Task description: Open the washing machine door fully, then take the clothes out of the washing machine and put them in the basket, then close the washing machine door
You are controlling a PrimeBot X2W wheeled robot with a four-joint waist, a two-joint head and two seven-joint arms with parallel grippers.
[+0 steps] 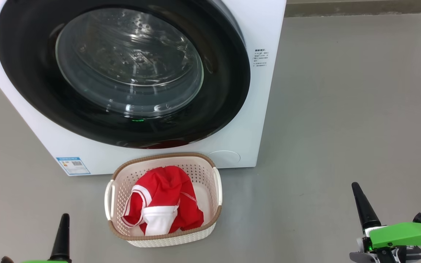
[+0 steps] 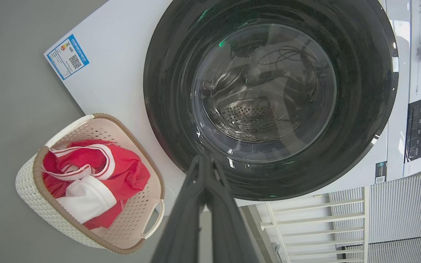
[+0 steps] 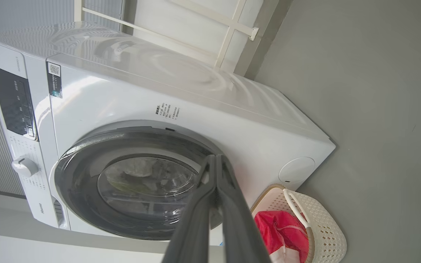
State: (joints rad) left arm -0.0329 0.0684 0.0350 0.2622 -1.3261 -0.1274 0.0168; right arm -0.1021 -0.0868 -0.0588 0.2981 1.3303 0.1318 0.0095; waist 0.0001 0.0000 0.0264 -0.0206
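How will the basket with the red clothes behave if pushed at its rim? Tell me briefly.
The basket looks like thin perforated plastic, so it is probably light; on the smooth grey floor it would likely slide rather than tip. The clothes lie crumpled low inside, so they should ride along without spilling. Its walls may flex slightly.

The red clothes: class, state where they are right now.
Low centre in the head view, the red clothes lie inside the cream basket on the floor, before the washing machine, under its shut door.
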